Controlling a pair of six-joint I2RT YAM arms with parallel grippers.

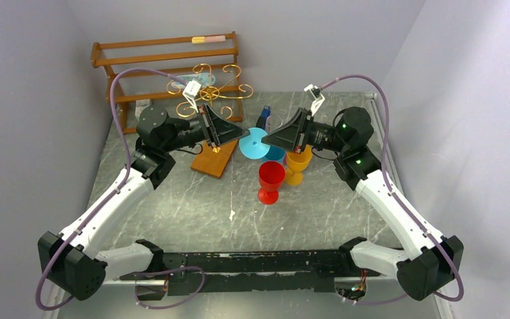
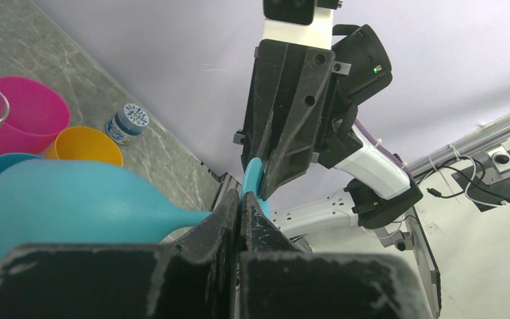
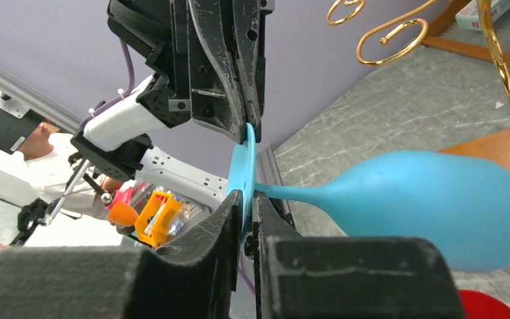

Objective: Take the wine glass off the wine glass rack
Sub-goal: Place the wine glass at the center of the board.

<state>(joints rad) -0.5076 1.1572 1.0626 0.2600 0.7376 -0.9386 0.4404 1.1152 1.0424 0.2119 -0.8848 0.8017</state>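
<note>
Grippers first: the left gripper [image 1: 244, 135] has its fingers pressed tight on the rim of the round foot of a light blue plastic wine glass [image 1: 255, 143]. The right gripper [image 1: 265, 141] pinches that same foot from the opposite edge. In the right wrist view the thin blue disc sits right between the right fingers [image 3: 222, 219], and the left gripper's tips bite its top edge. So both are clamped on the foot, pretty much tip to tip.

The glass itself is up in the air between the two arms, hanging upside down with the foot on top and the bowl below. It's off the gold wire wine glass rack [image 1: 214, 161], the one with curly scroll arms on a flat orange-brown wooden base. That rack stands just left of the glass on the grey marble-look table [image 1: 192, 206], partly behind the left gripper.

Near the glass, a red plastic goblet [image 1: 271, 181] and a yellow-orange plastic goblet [image 1: 297, 163] stand upright side by side. The left wrist view also catches a pink plastic cup [image 2: 26, 113] and a small round blue-and-white jar [image 2: 126, 123]. A brown wooden slatted shelf [image 1: 166, 56] sits at the back by the wall.
</note>
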